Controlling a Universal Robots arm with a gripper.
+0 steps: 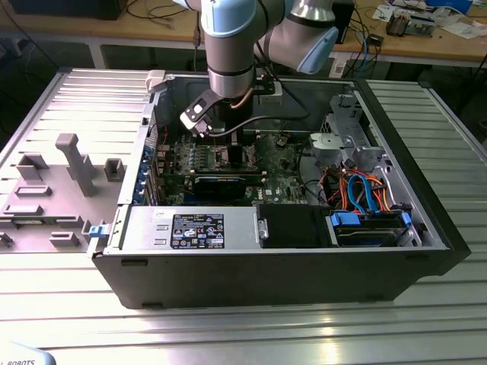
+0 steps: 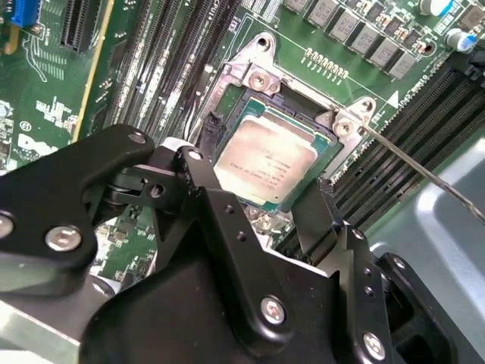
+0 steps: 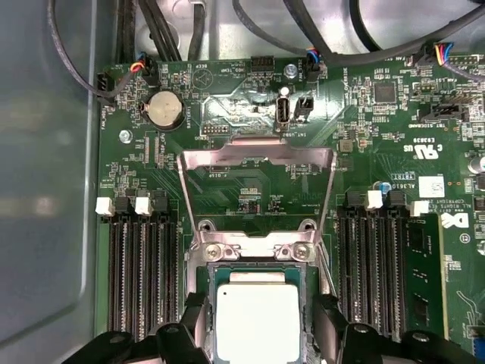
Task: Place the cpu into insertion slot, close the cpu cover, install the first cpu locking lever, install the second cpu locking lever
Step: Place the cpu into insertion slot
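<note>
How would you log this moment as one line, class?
gripper: open, fingers either side of cpu | cpu: lying in insertion slot | cpu cover: raised, not yet closed

Robotics lab or electronics workshop. Ribbed metal tabletop (image 1: 228,334) carries opened computer case (image 1: 304,266), motherboard (image 3: 250,189) exposed. Robot arm (image 1: 228,38) reaches into case. Wooden benches (image 1: 426,47) behind, strewn with cables (image 1: 152,11) and small electronic gear (image 1: 411,23).

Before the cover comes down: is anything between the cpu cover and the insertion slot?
Yes: the open pincer straddles the cpu lying in the insertion slot, right under the raised cpu cover.
</note>
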